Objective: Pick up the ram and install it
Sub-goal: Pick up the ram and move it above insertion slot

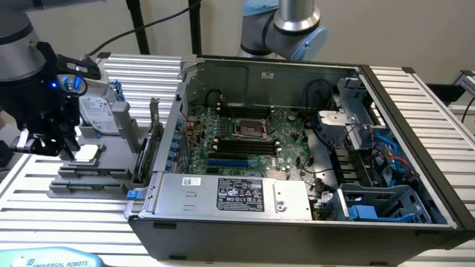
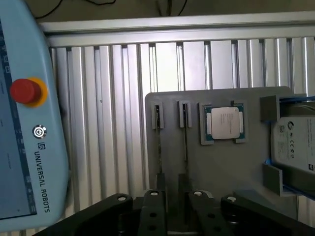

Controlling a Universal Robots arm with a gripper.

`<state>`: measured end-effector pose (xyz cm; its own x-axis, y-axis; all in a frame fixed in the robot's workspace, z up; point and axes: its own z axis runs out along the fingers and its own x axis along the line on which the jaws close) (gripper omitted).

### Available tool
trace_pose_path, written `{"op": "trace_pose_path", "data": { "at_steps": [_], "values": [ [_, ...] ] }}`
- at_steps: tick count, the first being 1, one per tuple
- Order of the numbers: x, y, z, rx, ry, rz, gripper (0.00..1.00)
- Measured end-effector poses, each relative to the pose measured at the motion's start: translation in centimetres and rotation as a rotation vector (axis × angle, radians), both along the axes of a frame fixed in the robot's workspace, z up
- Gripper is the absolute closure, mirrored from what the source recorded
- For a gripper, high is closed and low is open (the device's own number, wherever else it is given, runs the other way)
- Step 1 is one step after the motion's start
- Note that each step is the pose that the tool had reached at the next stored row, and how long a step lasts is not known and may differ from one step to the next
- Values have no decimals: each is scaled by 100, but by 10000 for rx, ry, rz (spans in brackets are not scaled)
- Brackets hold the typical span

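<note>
Grey moulded parts holder [image 2: 216,167] sits on the ribbed aluminium surface [image 2: 108,123], to the exterior view's left of the open dark-grey computer case [image 1: 297,233]. Ram [image 2: 160,147]: thin stick seen edge-on, standing in one of the holder's two narrow slots. A second matching strip [image 2: 185,147] stands in the slot beside it; board colour not readable at this angle. Black two-finger tool [image 2: 172,199] hangs right over those slots, fingers apart, gripping nothing. Square silver processor chip [image 2: 224,123] lies in a pocket just beside the slots, and the silver hard drive with a white label [image 2: 295,147] is further along the holder. Light-blue teach pendant with a red stop button [image 2: 24,91] lies near the holder. Inside the case, the green motherboard [image 1: 252,139] has long black memory slots [image 1: 239,146] and a blue slot [image 1: 230,163], well apart from the ram.
</note>
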<state>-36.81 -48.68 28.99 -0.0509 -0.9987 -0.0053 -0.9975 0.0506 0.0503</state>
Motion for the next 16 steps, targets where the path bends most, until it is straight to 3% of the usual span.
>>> {"op": "trace_pose_path", "data": {
  "at_steps": [3, 16],
  "values": [
    [0, -2, -52, 0, -2, 167, 64],
    [1, -8, -288, 0, -2, 954, 64]
  ]
}}
